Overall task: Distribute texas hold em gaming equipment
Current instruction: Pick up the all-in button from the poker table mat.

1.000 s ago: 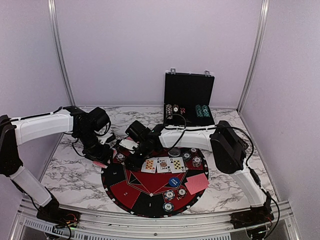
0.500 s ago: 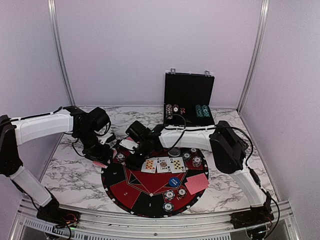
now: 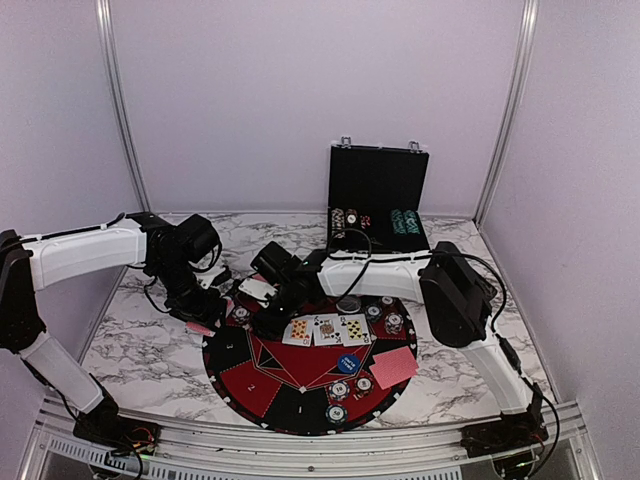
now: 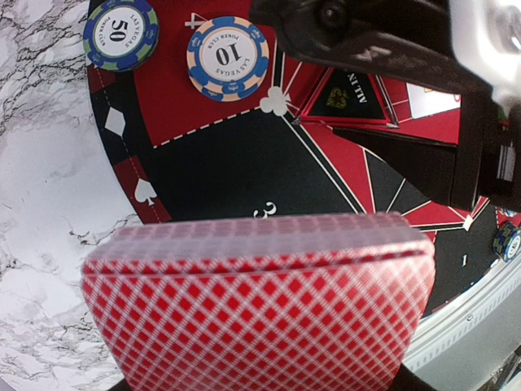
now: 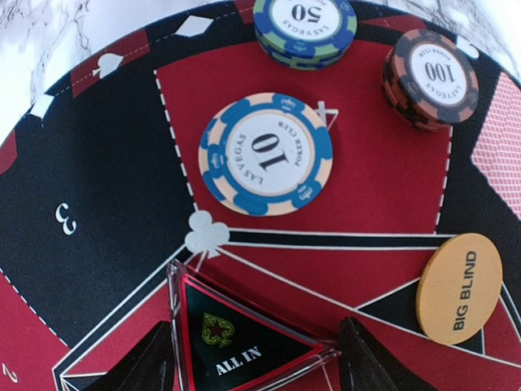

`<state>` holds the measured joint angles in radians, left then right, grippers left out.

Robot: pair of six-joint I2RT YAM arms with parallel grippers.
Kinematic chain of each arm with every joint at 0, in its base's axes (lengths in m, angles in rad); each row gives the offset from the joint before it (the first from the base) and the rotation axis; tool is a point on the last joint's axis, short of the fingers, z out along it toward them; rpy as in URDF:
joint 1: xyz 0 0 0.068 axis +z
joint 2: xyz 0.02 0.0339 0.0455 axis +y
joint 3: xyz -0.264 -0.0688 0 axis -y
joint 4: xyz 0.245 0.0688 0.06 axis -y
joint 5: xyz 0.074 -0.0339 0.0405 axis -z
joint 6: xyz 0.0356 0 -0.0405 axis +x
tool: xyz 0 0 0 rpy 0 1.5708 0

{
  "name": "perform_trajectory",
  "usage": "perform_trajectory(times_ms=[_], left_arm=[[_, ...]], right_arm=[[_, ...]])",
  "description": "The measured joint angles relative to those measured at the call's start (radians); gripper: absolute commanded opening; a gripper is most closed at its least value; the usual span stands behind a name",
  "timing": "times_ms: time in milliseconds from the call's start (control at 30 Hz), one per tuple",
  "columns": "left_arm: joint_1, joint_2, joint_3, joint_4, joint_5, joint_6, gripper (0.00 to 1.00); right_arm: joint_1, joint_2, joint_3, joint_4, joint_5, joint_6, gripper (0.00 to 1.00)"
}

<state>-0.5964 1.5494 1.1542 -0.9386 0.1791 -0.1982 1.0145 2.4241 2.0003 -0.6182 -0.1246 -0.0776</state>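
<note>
Marble-patterned tabletop (image 3: pixel 140 350) enclosed by lilac walls. An open black chip case (image 3: pixel 378 190) stands at the upper centre of the overhead view, with teal chips (image 3: pixel 405 222) racked in its lower half. A round red-and-black mat (image 3: pixel 270 385) lies at lower centre. On it are three face-up playing cards (image 3: pixel 326 329) in a row, a single red-backed card (image 3: pixel 392 366) toward the lower right, and a blue button disc (image 3: pixel 347 363) between them. Several striped-edge chips (image 3: pixel 394 322) sit along the mat's right and lower rim.

At the mat's upper left edge the left hand (image 3: pixel 203 315) is closed on a deck of red-backed cards (image 4: pixel 260 309). The deck fills the lower part of the left wrist view, over a black section of the mat.

Just to the right of it, the right hand (image 5: pixel 252 371) is lowered over the mat. Its fingers (image 5: pixel 142 366) stand at a middling spread on either side of a clear triangular "ALL IN" marker (image 5: pixel 244 338) lying flat on the mat. The fingertips meet the marker's edges in view; whether they press it cannot be told.

The right wrist view also shows:
- a blue-and-cream "10" chip (image 5: pixel 266 153) at centre
- a blue-and-green "50" stack (image 5: pixel 304 24) at the top
- a black-and-orange "100" stack (image 5: pixel 431 77) at upper right
- an orange "BIG BLIND" disc (image 5: pixel 460 287) at lower right
</note>
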Motion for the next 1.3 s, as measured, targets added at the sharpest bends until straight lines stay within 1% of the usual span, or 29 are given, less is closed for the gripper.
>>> perform_trajectory(times_ms=[200, 300, 400, 533, 800, 1300], left_arm=[[0.0, 0.0, 0.0, 0.0, 0.0, 0.0, 0.49], [0.0, 0.0, 0.0, 0.0, 0.0, 0.0, 0.49], [0.0, 0.0, 0.0, 0.0, 0.0, 0.0, 0.49], [0.0, 0.0, 0.0, 0.0, 0.0, 0.0, 0.49], [0.0, 0.0, 0.0, 0.0, 0.0, 0.0, 0.49], [0.0, 0.0, 0.0, 0.0, 0.001, 0.0, 0.49]], right_arm=[[0.011, 0.0, -0.004, 0.002, 0.025, 0.0, 0.64], [0.015, 0.0, -0.008, 0.008, 0.034, 0.003, 0.58], [0.016, 0.0, -0.008, 0.011, 0.039, 0.008, 0.48], [0.017, -0.003, -0.016, 0.023, 0.04, 0.016, 0.43], [0.017, -0.045, -0.087, 0.058, 0.023, 0.029, 0.42], [0.014, -0.137, -0.199, 0.064, -0.01, 0.06, 0.41]])
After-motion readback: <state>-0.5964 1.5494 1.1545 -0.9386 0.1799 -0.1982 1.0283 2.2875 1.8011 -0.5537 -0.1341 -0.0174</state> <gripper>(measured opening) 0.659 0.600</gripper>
